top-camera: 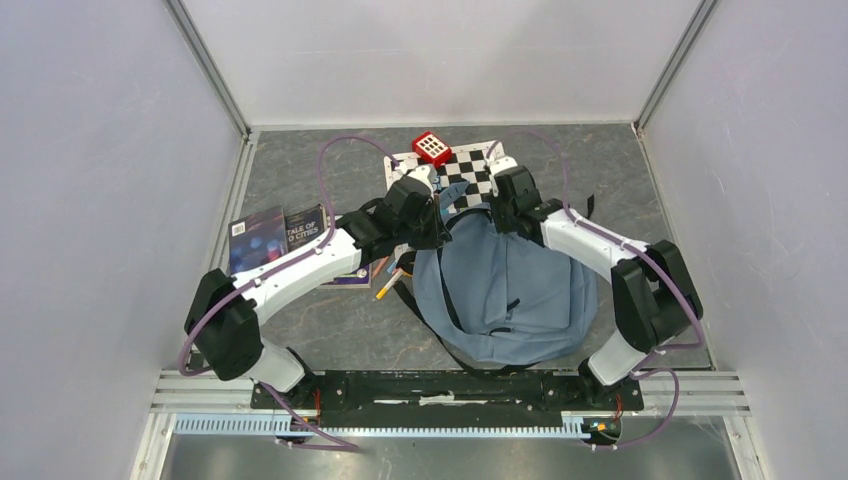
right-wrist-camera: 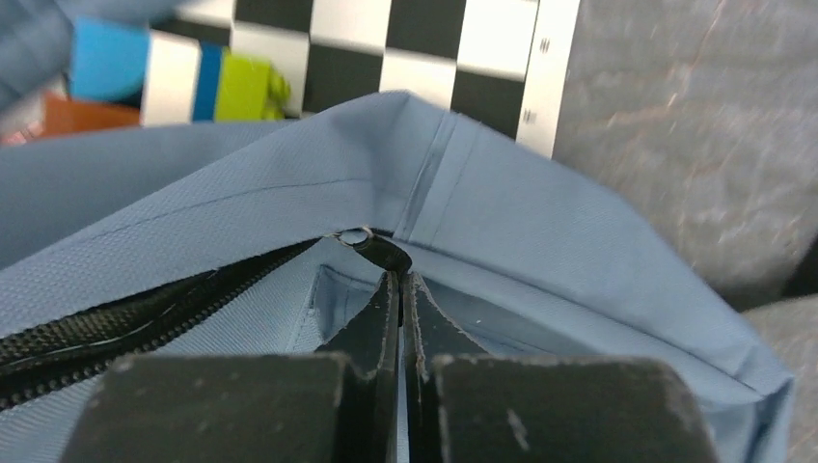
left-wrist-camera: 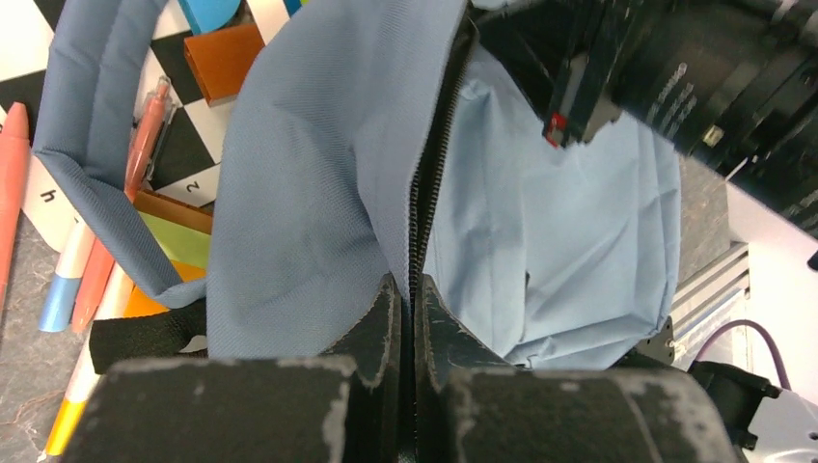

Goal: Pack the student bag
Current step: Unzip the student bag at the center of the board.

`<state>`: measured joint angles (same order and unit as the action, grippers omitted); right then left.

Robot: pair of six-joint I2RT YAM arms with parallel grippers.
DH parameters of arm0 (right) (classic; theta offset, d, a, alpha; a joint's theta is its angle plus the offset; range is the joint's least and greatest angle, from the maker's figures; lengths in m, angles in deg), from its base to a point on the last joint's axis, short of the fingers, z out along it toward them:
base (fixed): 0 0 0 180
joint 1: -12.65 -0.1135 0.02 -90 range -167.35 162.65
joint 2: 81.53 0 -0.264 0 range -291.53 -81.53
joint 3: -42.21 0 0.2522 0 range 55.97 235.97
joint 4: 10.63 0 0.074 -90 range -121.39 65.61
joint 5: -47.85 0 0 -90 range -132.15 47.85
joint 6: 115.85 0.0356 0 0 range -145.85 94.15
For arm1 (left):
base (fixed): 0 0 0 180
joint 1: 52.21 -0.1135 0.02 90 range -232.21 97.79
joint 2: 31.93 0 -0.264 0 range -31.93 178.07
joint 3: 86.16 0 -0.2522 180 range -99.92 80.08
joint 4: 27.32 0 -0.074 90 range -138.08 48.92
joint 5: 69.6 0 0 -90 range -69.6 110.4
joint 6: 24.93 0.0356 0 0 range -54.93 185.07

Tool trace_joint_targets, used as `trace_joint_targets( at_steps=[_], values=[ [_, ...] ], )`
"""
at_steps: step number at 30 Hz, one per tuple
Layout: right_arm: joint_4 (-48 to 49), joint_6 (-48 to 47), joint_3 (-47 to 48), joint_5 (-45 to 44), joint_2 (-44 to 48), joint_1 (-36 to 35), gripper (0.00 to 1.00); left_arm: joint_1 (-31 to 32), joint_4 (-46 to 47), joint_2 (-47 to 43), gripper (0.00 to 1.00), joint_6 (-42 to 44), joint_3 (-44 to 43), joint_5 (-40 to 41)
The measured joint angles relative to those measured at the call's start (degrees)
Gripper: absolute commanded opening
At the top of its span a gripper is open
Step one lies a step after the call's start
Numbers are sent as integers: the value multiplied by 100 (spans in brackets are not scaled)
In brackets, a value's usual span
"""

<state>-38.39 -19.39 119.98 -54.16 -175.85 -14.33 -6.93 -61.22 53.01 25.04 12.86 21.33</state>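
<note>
Left gripper (left-wrist-camera: 407,294) pinches shut on the black zip edge of the student bag (top-camera: 505,280), a large soft blue-grey fabric backpack beneath both arms. Right gripper (right-wrist-camera: 400,282) is clamped on the zip's end. No item shows inside. Orange crayons (left-wrist-camera: 12,193), coloured blocks (left-wrist-camera: 224,60) and dark paperback books (top-camera: 278,233) lie outside, left of the left gripper, so packing seems hardly begun.

Bag (top-camera: 505,285), books (top-camera: 258,238), checkerboard (top-camera: 470,168) on table (top-camera: 300,325)
</note>
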Motion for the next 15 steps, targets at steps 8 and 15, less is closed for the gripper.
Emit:
trace_joint_targets(
  at_steps=[8,15],
  values=[
    [94,409,-1019,20,538,-107,0,4,-173,109,2,7,28,46],
    [120,636,-1045,-319,501,-116,0,-55,-295,142,2,7,28,151]
  ],
)
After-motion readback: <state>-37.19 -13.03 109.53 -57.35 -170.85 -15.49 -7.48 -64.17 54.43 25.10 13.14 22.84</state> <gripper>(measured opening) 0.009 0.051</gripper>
